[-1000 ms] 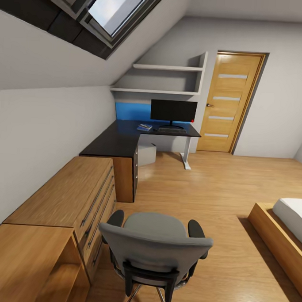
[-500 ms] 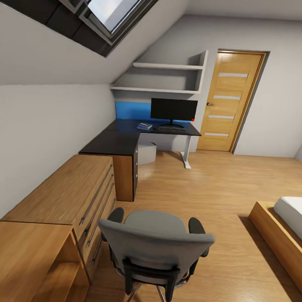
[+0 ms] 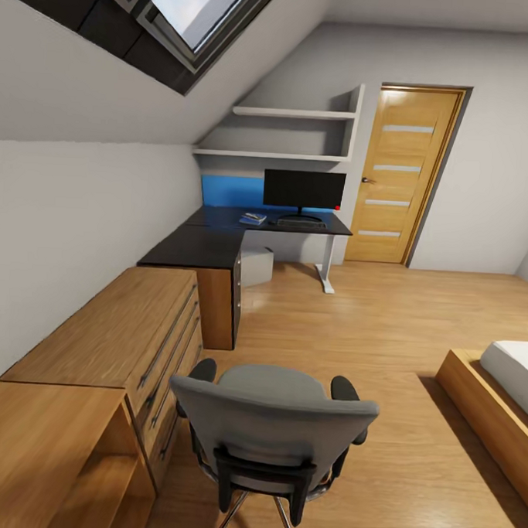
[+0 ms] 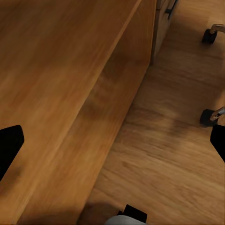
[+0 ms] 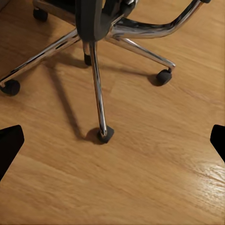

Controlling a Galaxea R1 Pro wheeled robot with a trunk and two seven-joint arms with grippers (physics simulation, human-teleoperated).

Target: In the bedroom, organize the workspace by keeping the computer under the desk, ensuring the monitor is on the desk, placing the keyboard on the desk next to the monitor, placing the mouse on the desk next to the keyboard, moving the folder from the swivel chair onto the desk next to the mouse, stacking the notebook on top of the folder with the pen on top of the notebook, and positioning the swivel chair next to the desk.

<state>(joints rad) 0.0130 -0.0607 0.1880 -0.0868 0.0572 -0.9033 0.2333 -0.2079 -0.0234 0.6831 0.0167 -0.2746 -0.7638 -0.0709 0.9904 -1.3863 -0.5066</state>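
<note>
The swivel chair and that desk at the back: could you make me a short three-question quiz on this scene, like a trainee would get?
1. True or false: the monitor stands on the desk.
2. What stands nearest the camera? A) swivel chair B) door C) bed
3. Fill in: the computer sits ___ the desk.

Key: 1 true. 2 A. 3 under.
</note>
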